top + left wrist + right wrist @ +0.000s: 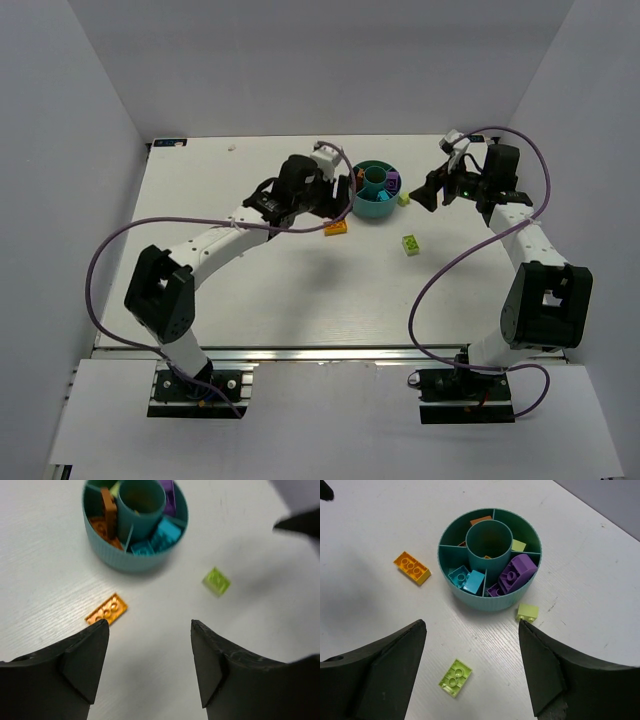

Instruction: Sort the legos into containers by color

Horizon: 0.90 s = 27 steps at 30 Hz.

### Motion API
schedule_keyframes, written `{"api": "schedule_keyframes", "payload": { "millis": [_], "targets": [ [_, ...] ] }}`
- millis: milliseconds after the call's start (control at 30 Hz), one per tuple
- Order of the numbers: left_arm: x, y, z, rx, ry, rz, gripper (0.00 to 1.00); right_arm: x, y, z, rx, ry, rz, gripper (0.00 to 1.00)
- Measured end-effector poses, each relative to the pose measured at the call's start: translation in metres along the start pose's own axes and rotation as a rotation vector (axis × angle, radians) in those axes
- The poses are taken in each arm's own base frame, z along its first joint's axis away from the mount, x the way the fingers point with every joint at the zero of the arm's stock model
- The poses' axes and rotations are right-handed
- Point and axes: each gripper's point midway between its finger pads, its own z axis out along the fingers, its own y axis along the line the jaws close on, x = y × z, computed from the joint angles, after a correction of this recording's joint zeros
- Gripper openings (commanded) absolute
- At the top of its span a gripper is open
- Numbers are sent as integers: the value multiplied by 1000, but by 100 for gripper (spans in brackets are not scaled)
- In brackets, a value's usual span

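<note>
The teal divided bowl (375, 210) (125, 562) (485, 602) holds cyan legos (470, 579), purple legos (517, 574) and orange legos (107, 512) in separate wedges. Loose on the table lie an orange flat lego (337, 229) (106, 609) (411, 568), a lime lego (411, 244) (455, 678) and a small lime lego (404, 199) (527, 612) right beside the bowl. The left wrist view shows one lime lego (216, 581). My left gripper (338, 195) (150, 625) is open and empty, left of the bowl near the orange lego. My right gripper (425, 195) (472, 625) is open and empty, right of the bowl.
White walls close in the table on three sides. Purple cables loop from both arms over the table sides. A dark finger of the right gripper (300, 522) shows at the top right of the left wrist view.
</note>
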Motion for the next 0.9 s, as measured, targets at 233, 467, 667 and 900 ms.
{"api": "schedule_keyframes", "payload": {
  "millis": [233, 467, 667, 900],
  "targets": [
    [78, 17, 10, 98, 175, 325, 85, 3, 11, -1, -63, 5, -36, 82],
    [117, 39, 63, 128, 244, 520, 84, 4, 14, -2, -84, 8, -52, 82],
    [122, 50, 94, 124, 246, 623, 83, 6, 16, -3, -88, 16, -56, 83],
    [113, 60, 112, 83, 211, 692, 78, 2, 17, -4, -85, 11, -63, 83]
  ]
}}
